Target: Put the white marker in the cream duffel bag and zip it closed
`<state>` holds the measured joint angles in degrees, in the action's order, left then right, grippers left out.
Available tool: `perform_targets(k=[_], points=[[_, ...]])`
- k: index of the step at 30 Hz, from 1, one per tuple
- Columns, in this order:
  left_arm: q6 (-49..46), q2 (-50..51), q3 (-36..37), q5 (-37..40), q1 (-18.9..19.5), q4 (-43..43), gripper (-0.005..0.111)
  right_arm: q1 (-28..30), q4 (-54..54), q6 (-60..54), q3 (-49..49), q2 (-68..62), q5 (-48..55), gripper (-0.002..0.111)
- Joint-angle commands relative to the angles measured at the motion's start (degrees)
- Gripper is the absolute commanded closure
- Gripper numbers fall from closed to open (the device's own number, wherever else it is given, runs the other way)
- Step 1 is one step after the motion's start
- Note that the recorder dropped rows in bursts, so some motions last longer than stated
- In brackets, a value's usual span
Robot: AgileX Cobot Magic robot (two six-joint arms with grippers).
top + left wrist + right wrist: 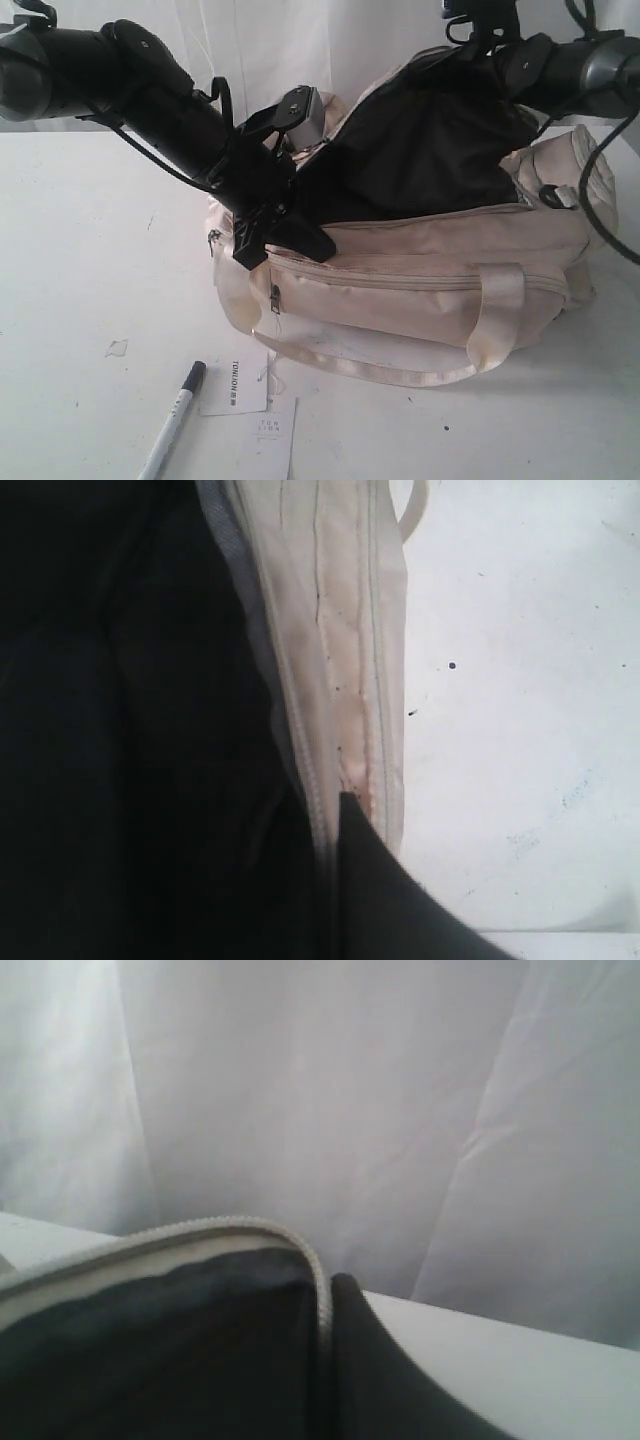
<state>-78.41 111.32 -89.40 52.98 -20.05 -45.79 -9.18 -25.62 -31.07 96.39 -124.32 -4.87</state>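
One side of the mouth is best kept lifted by the right gripper [328, 1350] while the near rim is let go, so the slim white marker with a black cap [172, 422], lying on the white table [80, 250] in front of the large cream fabric duffel bag [420, 285], can be fetched mid-barrel. Both grippers are pinched on fabric: the left gripper [280, 238] on the near zipper rim, the right on the raised flap.

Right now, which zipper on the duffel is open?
On the cream duffel bag, the top zipper, gaping over black lining; the front pocket zipper is shut.
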Motion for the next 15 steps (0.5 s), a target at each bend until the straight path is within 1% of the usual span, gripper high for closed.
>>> perform_targets(k=[1, 11, 15], points=[[0.7, -0.9, 0.0, 3.7, 0.0, 0.2, 0.107, 2.0, -0.3, 1.1, 5.1, -4.4, -2.5, 0.108], [0.7, -0.9, 0.0, 4.1, 0.0, 0.3, 0.107, 2.9, -0.3, 1.8, 16.3, -14.3, -2.8, 0.108], [0.7, -0.9, 0.0, 6.8, 0.0, 0.3, 0.107, 3.1, -0.3, 1.8, 19.5, -17.1, -2.1, 0.108]])
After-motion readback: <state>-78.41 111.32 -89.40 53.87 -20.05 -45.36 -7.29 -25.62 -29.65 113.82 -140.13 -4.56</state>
